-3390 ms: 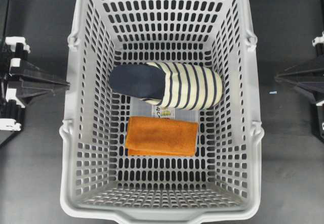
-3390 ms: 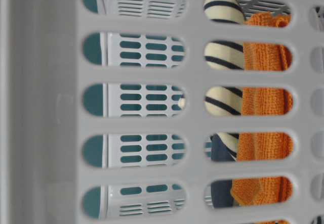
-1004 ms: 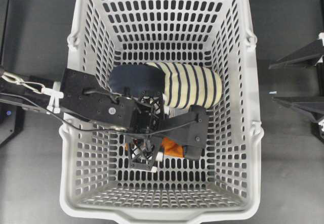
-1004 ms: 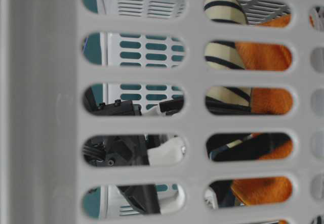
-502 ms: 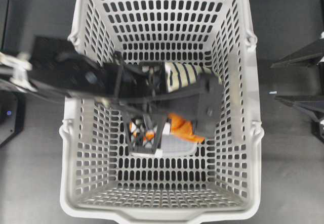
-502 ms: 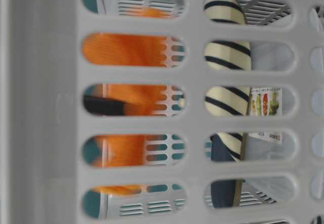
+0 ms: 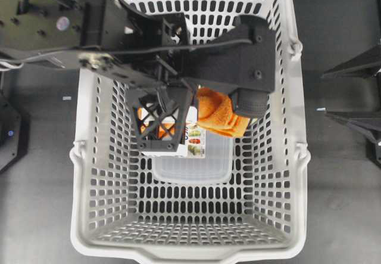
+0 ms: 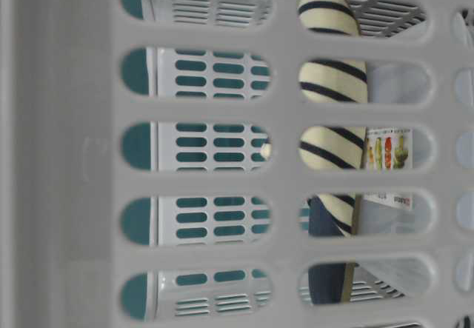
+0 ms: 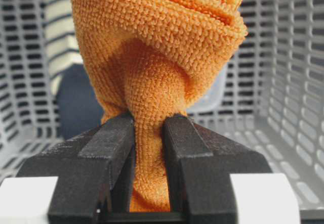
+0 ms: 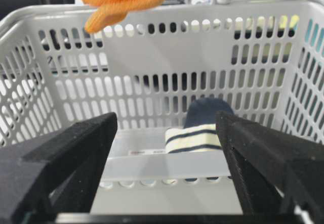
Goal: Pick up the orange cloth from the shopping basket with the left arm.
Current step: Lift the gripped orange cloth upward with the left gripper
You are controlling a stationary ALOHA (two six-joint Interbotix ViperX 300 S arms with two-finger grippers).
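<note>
- the left gripper has its fingers nearly closed, pinching a bunched fold of the orange cloth.
- the cloth hangs above the shopping basket, about rim height in the right wrist view.
- keep the pinch firm and lift straight up, so the drooping end clears the rim.
- the right gripper sits outside, jaws wide, holding nothing.
- the striped slipper and clear tub lie on the floor below.

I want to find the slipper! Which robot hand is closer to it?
Left. The left gripper hangs right above the slipper in the basket, clamped on the cloth. The right gripper waits open outside the basket's wall.
</note>
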